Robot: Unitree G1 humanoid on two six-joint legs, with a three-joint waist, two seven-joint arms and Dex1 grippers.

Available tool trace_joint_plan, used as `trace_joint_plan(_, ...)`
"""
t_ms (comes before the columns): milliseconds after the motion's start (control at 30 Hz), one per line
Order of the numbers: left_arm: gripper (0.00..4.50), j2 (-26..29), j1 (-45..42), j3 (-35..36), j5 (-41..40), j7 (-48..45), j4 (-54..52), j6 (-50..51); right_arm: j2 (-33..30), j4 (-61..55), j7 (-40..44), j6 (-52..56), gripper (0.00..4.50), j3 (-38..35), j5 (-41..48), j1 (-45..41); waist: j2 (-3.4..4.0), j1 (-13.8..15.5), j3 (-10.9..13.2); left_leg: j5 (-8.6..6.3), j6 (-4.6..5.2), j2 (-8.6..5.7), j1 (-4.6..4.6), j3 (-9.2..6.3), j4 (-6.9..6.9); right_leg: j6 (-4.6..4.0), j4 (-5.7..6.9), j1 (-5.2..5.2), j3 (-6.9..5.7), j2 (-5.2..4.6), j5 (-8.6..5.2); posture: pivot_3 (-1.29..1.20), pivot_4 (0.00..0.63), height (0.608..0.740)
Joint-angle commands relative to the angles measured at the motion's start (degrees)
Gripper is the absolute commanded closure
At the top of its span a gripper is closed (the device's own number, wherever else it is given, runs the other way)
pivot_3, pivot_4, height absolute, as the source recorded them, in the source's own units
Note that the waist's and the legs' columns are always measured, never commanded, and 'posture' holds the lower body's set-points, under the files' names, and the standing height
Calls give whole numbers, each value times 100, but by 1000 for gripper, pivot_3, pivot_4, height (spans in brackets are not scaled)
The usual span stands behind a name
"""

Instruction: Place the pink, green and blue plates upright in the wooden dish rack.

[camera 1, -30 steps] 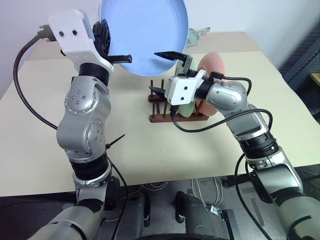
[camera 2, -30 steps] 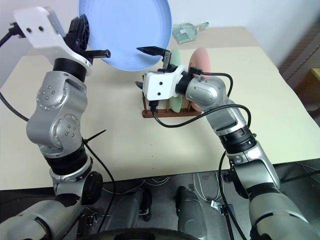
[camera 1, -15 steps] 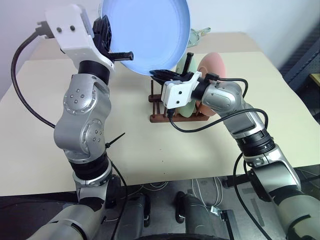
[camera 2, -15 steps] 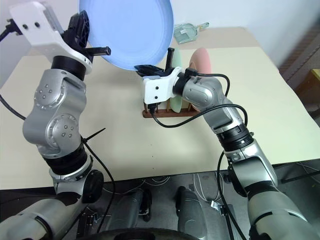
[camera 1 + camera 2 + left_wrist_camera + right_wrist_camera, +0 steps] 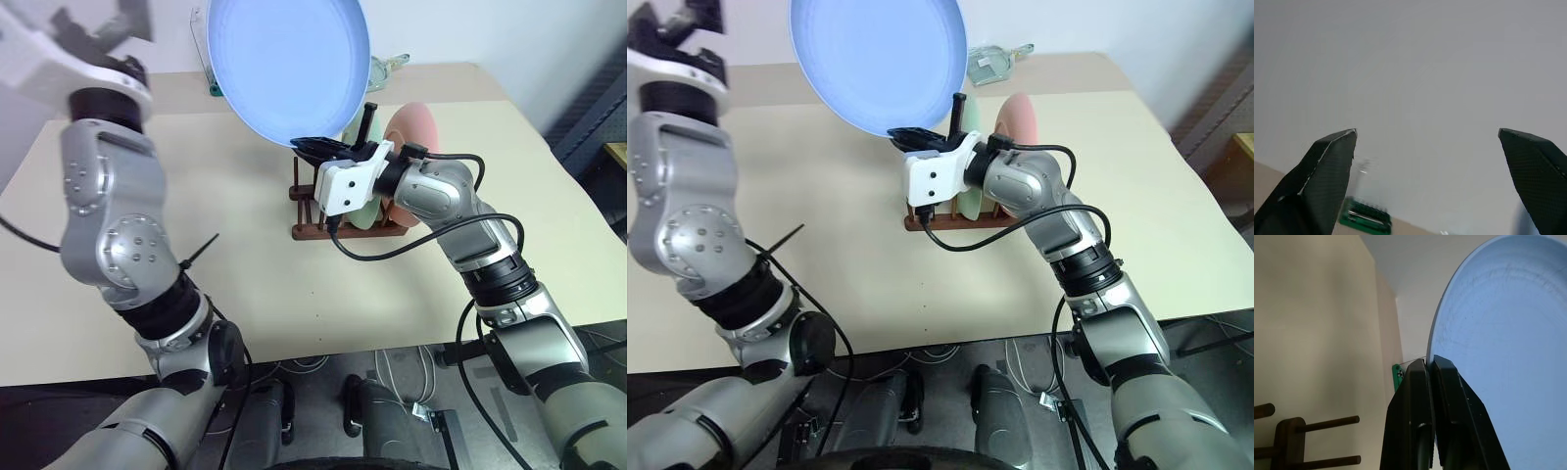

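Blue plate: held upright above the wooden dish rack
Right tool: clenched on the blue plate's lower rim
Left tool: released, fingers spread wide
Green plate, pink plate: stood in the rack
Writing: none readable

Beige table, green holder

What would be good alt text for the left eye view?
The right gripper is shut on the rim of the blue plate, holding it above the wooden dish rack, where the green plate and pink plate stand upright.
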Motion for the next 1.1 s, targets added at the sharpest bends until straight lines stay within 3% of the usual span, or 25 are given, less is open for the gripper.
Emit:
trace_joint_plan(33,26,675,196,198,124,-171,33,-235,51,-316,-45,-99,4500,-247,266,-172,0,-2,0,2,-4,0,0,0,0,0,0,0,0,0,0,0,150,740)
trace_joint_plan(133,26,1653,1205,190,431,-814,301,-133,174,-524,137,99,4500,-462,889,-282,3,-81,0,15,-26,0,3,5,-3,0,6,-1,1,0,0,0,150,740)
trace_joint_plan(300,26,2364,2914,-341,407,-2107,428,-400,566,-1209,589,1339,4500,-979,2713,-314,1,-95,-1,23,-41,6,6,-1,-4,-1,10,1,0,2,0,0,150,740)
trace_joint_plan(533,26,2391,4120,-1107,191,-3268,151,-766,928,-2624,485,3975,4500,-1633,5627,-143,4,-105,-1,-7,-34,7,0,-2,-8,-33,12,-21,2,-16,-5,0,150,740)
trace_joint_plan(700,26,2395,4831,-1652,9,-4165,83,-1118,1304,-2840,-483,5579,4500,-2093,7687,182,14,-124,-8,-7,-38,21,2,6,-22,-50,12,-33,3,-20,4,0,150,740)
trace_joint_plan(867,26,2663,5341,-2170,7,-4901,0,-1193,1566,-2646,-1531,6441,4500,-2225,8535,438,20,-118,-6,-7,-38,29,-4,21,-25,-60,10,-50,3,-22,8,0,150,740)
trace_joint_plan(1100,26,2549,5278,-2324,14,-4841,23,-1209,1859,-2066,-2480,6729,4500,-2618,9412,316,23,-103,-5,-8,-37,30,-8,27,-26,-61,1,-52,3,-22,10,0,150,740)
